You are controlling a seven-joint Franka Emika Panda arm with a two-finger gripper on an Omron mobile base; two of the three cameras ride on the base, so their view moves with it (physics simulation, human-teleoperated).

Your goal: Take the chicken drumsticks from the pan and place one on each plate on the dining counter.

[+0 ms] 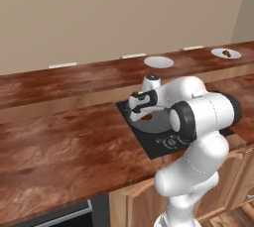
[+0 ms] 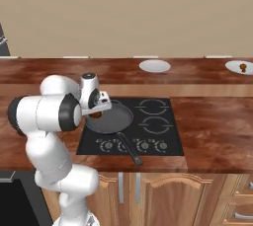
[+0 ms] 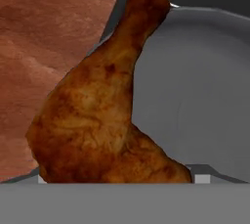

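One reddish-brown chicken drumstick (image 3: 97, 120) lies at the left edge of the dark-grey pan (image 3: 195, 96), its bone pointing away from the hand. My gripper (image 3: 122, 179) is down over it, open, with a fingertip on each side of the meaty end. From the base, the gripper (image 1: 145, 114) (image 2: 96, 112) hangs over the pan (image 1: 158, 123) (image 2: 114, 119) and mostly hides the drumstick (image 1: 147, 117) (image 2: 96, 115). On the dining counter (image 1: 74, 80) (image 2: 49, 69), the near plate (image 1: 158, 62) (image 2: 154, 65) is bare. The far plate (image 1: 218, 51) (image 2: 233, 65) holds the other drumstick (image 1: 226, 52) (image 2: 242, 66).
The pan sits on a black stovetop (image 2: 153, 121) (image 1: 149, 146) set in the lower wood counter. Its long black handle (image 2: 129, 151) points toward the front edge. A beige wall stands behind the dining counter, and wooden cabinet doors are below.
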